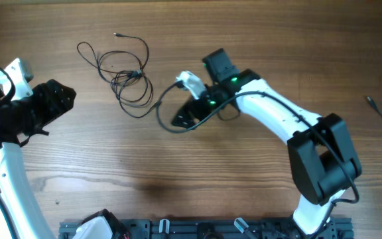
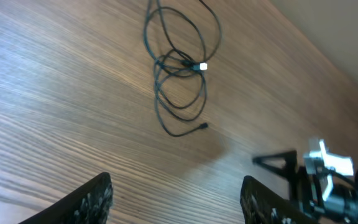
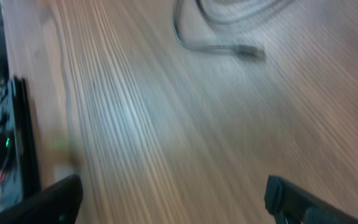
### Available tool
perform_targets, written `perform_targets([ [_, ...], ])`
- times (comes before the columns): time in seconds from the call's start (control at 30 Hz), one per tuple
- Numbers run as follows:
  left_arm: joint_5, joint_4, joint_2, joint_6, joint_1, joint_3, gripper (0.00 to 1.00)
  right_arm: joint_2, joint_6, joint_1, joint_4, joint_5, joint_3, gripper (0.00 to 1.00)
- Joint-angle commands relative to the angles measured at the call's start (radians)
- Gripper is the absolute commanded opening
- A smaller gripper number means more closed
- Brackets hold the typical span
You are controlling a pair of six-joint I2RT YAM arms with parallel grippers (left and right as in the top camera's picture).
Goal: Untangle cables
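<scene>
The cables [image 1: 123,74] are thin black cords lying in a loose tangle of loops on the wooden table at the upper left of centre. In the left wrist view the tangle [image 2: 179,74] shows a white-tipped plug [image 2: 202,66] in its middle and a free black plug end [image 2: 204,126] below. My left gripper [image 1: 63,99] is partly open and empty, to the left of the tangle. My right gripper [image 1: 180,121] is open and empty, just right of the tangle. The blurred right wrist view has a cord end [image 3: 229,48] ahead of its fingers [image 3: 173,199].
Another thin black cord [image 1: 380,109] lies at the far right edge of the table. A thicker black wire [image 1: 161,113] loops off the right wrist. The right arm [image 1: 277,109] spans the right half. A black rack [image 1: 197,229] runs along the front edge.
</scene>
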Motion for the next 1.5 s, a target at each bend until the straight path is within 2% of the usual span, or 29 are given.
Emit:
perform_targets([
  [0.0, 0.061, -0.012, -0.007, 0.041, -0.005, 0.013, 0.68, -0.018, 0.152, 0.064, 0.193, -0.047, -0.001, 0.97],
  [0.13, 0.061, -0.003, -0.007, 0.04, -0.005, 0.013, 0.66, -0.016, 0.192, 0.132, 0.36, -0.04, -0.001, 1.0],
  [0.27, 0.076, 0.004, -0.007, 0.04, -0.005, 0.013, 0.66, -0.003, 0.241, 0.19, 0.433, 0.048, -0.001, 1.0],
  [0.43, 0.159, -0.008, -0.007, 0.04, -0.005, 0.013, 0.67, 0.031, 0.186, 0.234, 0.49, 0.097, -0.001, 1.0],
  [0.5, 0.205, -0.013, -0.01, 0.04, -0.005, 0.013, 0.67, 0.045, 0.183, 0.234, 0.525, 0.097, -0.001, 0.96],
  [0.67, 0.227, 0.012, -0.018, 0.032, -0.005, 0.028, 0.64, 0.087, 0.34, 0.223, 0.644, 0.135, -0.001, 0.94],
  [0.77, 0.146, 0.006, -0.019, -0.018, -0.005, 0.094, 0.62, 0.106, 0.484, 0.217, 0.671, 0.186, 0.001, 0.89],
  [0.87, 0.079, -0.037, -0.019, -0.024, -0.005, 0.193, 0.61, 0.116, 0.548, 0.208, 0.653, 0.185, 0.002, 0.89],
  [0.97, 0.066, -0.089, -0.019, -0.032, -0.005, 0.299, 0.61, 0.116, 0.566, 0.198, 0.566, 0.179, 0.002, 1.0],
  [1.07, 0.066, -0.122, -0.031, -0.043, -0.005, 0.37, 0.6, 0.111, 0.532, 0.179, 0.368, 0.152, 0.013, 1.0],
  [1.2, 0.066, -0.151, -0.054, -0.042, -0.005, 0.371, 0.59, 0.055, 0.45, 0.137, 0.132, 0.198, 0.031, 1.0],
  [1.33, 0.062, -0.2, -0.048, -0.042, -0.005, 0.363, 0.54, -0.1, 0.383, 0.09, -0.079, 0.416, 0.061, 1.0],
  [1.47, -0.005, -0.233, -0.035, -0.042, -0.005, 0.343, 0.48, -0.293, 0.319, 0.077, -0.196, 0.633, 0.085, 1.0],
])
